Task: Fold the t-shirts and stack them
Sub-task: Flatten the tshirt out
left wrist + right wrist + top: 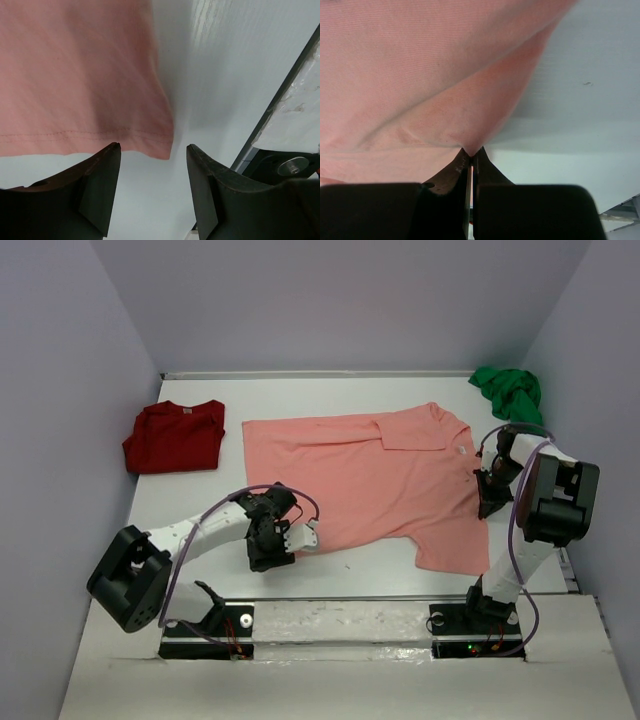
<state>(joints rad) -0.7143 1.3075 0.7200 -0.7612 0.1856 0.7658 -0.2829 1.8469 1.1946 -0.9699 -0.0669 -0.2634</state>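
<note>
White table (330,400) under salmon-pink t-shirt (350,480)

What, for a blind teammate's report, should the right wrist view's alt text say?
The right gripper, jaws shut, pinches an edge of the salmon-pink t-shirt, which fills most of the frame; the white table shows at right.

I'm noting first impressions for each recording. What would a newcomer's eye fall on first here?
The salmon-pink t-shirt spread across the middle of the table, with the right gripper pinching its right edge and the left gripper open just off its near-left corner. Then the folded dark red t-shirt at far left and the crumpled green t-shirt in the far right corner.
</note>
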